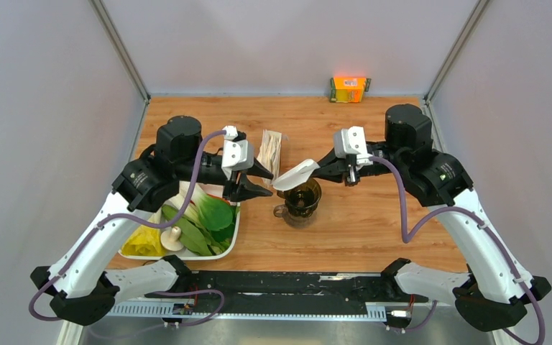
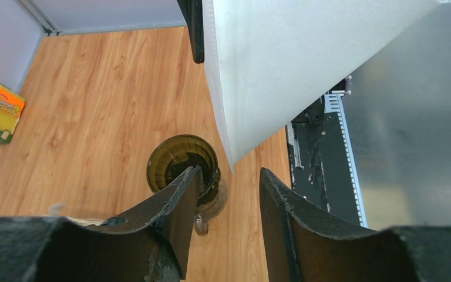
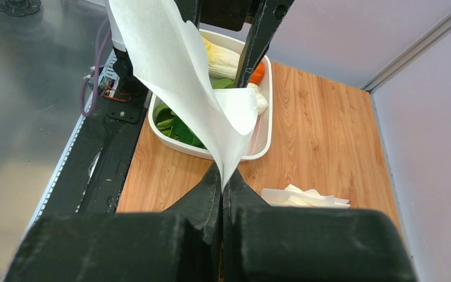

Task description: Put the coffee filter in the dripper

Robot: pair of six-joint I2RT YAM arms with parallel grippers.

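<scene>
Bright, even light comes from overhead, so shadows on the table (image 1: 374, 230) are soft and faint. In my wrist views the coffee filter (image 2: 293, 64) glows nearly blown-out white, and the metal surface (image 2: 411, 117) beyond the near edge shows dull glare. My right hand (image 3: 221, 182) looms dark and slightly blurred up close.

1. Setting: enclosed robot test cell, lab-type bench.
2. Plain grey wall panels (image 1: 287, 43) on aluminium posts (image 1: 118, 47) box in the wooden table (image 1: 374, 223), beyond and to either side of the left claw (image 1: 267, 183).
3. Black mounting rail (image 1: 273, 284) along the table's near edge; exposed purple cabling (image 1: 402, 215).
</scene>
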